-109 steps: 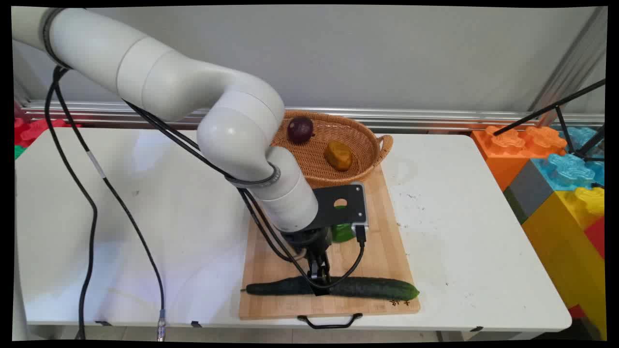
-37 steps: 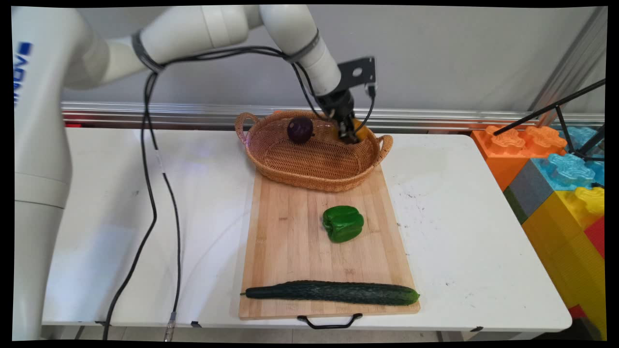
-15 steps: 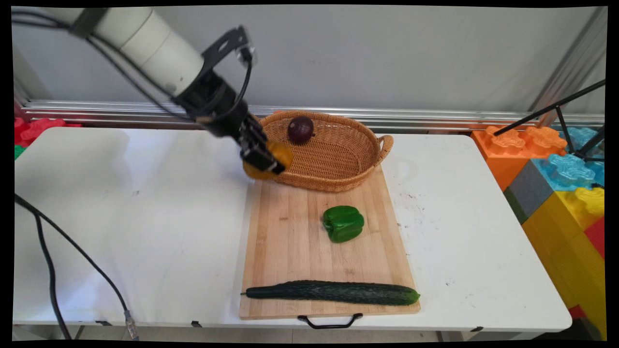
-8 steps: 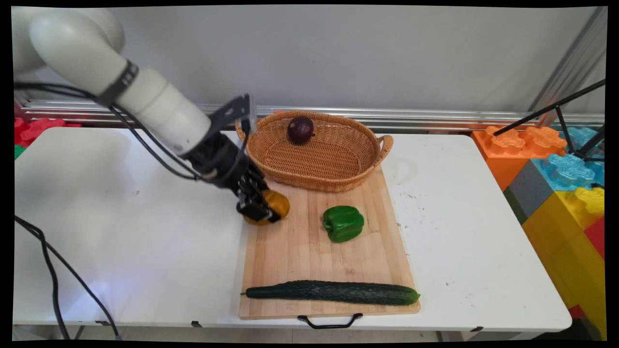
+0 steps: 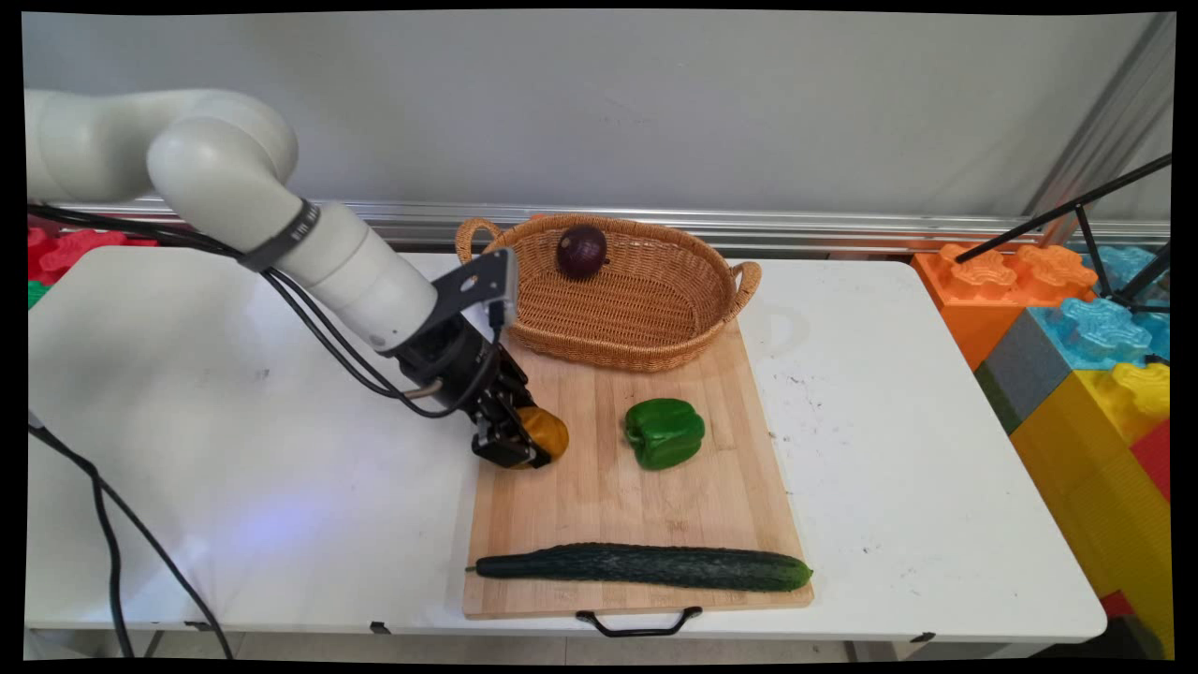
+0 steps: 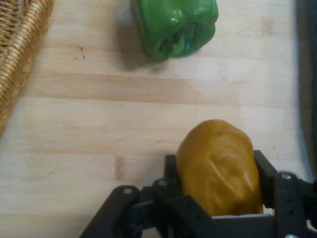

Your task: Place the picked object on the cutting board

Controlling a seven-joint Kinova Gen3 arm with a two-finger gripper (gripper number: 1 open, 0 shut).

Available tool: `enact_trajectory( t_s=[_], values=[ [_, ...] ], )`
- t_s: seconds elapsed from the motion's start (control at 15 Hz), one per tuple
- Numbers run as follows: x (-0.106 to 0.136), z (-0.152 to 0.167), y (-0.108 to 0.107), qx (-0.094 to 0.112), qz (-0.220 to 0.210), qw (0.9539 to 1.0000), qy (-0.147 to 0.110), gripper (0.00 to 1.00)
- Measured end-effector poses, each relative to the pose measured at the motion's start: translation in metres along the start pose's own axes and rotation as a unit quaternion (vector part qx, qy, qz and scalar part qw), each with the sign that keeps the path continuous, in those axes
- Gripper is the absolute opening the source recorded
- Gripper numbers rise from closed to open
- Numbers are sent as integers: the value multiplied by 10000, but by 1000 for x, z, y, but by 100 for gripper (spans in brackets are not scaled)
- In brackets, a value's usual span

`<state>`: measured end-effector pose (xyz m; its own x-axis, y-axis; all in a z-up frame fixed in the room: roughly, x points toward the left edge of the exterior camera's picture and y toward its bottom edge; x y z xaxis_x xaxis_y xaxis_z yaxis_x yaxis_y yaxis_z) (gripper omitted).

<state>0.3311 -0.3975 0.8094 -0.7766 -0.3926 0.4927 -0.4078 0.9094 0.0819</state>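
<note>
My gripper [image 5: 526, 447] clamps a yellow-brown potato [image 6: 220, 166] low over the cutting board [image 5: 599, 505], green pepper [image 5: 664, 432] just beside

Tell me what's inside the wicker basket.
The wicker basket holds one dark purple onion against its far wall. The rest of the visible woven floor is bare; the near wall hides a strip of floor just behind it.
</note>
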Motion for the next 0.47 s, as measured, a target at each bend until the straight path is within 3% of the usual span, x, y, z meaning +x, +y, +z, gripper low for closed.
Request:
enact_trajectory(
  t_s=[0.2, 0.27, 0.47],
  values=[
    [0, 11, -1, -3, 93, 10000, 15, 0],
    [0, 15, -1, -10, 135, 9999, 25, 100],
    [2, 22, 0, -20, 222, 9997, 46, 100]
  ],
)
